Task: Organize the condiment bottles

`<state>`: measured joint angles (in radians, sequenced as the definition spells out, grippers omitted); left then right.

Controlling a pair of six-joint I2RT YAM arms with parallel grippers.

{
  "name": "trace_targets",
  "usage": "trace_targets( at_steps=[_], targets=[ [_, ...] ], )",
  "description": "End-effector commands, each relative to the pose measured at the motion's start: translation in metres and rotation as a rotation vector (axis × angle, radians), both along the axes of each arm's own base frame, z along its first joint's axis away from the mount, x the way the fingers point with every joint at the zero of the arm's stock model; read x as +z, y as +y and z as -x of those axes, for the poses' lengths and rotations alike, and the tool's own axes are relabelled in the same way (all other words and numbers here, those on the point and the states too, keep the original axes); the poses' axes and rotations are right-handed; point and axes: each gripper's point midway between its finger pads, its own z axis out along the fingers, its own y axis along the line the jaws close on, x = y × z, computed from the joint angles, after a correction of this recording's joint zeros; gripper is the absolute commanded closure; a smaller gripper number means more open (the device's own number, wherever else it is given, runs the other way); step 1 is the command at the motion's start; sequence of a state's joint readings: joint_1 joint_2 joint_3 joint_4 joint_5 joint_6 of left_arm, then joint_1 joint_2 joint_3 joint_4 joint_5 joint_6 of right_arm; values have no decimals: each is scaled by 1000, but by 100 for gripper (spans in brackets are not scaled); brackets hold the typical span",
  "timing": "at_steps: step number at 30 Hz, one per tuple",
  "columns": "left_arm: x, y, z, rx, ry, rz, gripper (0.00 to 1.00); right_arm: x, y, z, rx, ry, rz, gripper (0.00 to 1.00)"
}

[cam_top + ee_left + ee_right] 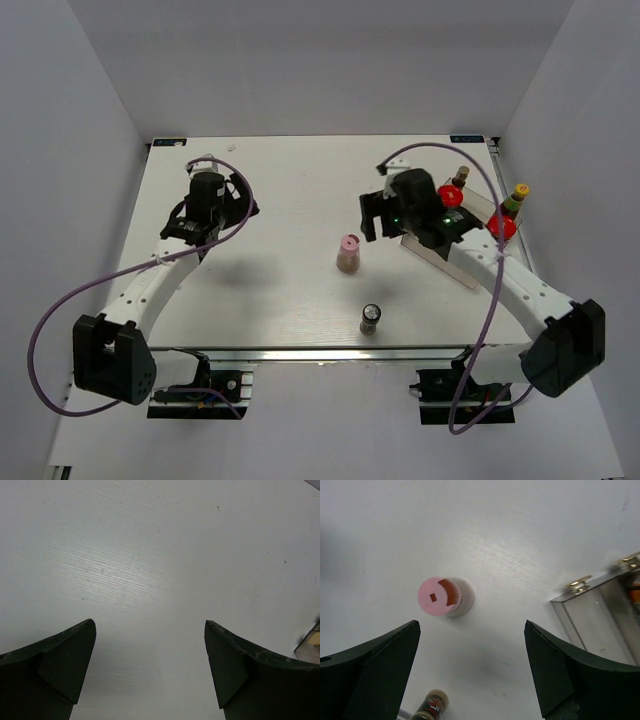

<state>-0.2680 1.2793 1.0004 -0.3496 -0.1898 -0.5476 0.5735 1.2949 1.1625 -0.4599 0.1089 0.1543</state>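
Note:
The pink-capped shaker (348, 253) stands upright mid-table, and the grey-capped dark shaker (371, 318) stands nearer the front edge. Two red-lidded jars (450, 193) (502, 226) and two slim bottles, one yellow-capped and one brown-capped, are at the clear rack (478, 212) on the right. My right gripper (375, 213) hovers open between the rack and the pink-capped shaker, holding nothing. In the right wrist view the pink-capped shaker (442, 596) lies ahead and left of the open gripper (471, 625), and the grey-capped shaker (432, 705) shows low down. My left gripper (232, 200) is open over bare table (150, 622).
The rack's clear corner (600, 615) fills the right side of the right wrist view. Purple cables loop from both arms. White walls enclose the table (290, 180) on three sides.

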Motion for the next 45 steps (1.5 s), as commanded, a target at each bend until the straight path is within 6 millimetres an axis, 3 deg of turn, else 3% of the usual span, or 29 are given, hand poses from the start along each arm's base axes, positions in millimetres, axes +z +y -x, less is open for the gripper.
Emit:
trace_targets(
  at_steps=[1, 8, 17, 20, 23, 25, 27, 28, 31, 35, 37, 38, 42, 45],
  targets=[
    [15, 2, 11, 4, -37, 21, 2, -32, 24, 14, 105, 60, 97, 11],
    [19, 8, 19, 21, -56, 10, 2, -71, 57, 16, 202, 134, 191, 11],
    [20, 12, 20, 37, -57, -1, 2, -91, 70, -1, 171, 149, 223, 11],
    [19, 13, 20, 40, -55, -4, 2, -94, 76, -3, 174, 158, 210, 19],
    [20, 14, 21, 45, -57, -6, 2, -94, 77, -2, 176, 162, 202, 34],
    [22, 14, 21, 47, -63, -5, 2, -87, 77, -2, 166, 148, 191, 55],
    [23, 14, 22, 45, -67, -3, 2, -74, 73, -2, 150, 114, 172, 70],
    [24, 14, 21, 43, -73, 1, 2, -67, 71, -3, 138, 98, 166, 73],
    [23, 11, 19, 30, -72, 7, 2, -44, 55, -3, 76, 37, 158, 73],
    [20, 7, 16, 10, -66, 5, 2, -11, 15, -1, -56, -22, 118, 74],
    [20, 5, 14, 1, -68, 3, 2, -13, -18, -1, -142, -18, 133, 75],
    [21, 4, 12, -3, -70, 7, 2, -1, -32, 1, -181, -43, 111, 75],
    [21, -4, 7, -38, -79, 23, 2, 2, -105, 4, -406, -28, 57, 77],
    [18, -8, 2, -55, -74, 28, 2, 0, -149, 12, -559, -24, 56, 78]
  ],
)
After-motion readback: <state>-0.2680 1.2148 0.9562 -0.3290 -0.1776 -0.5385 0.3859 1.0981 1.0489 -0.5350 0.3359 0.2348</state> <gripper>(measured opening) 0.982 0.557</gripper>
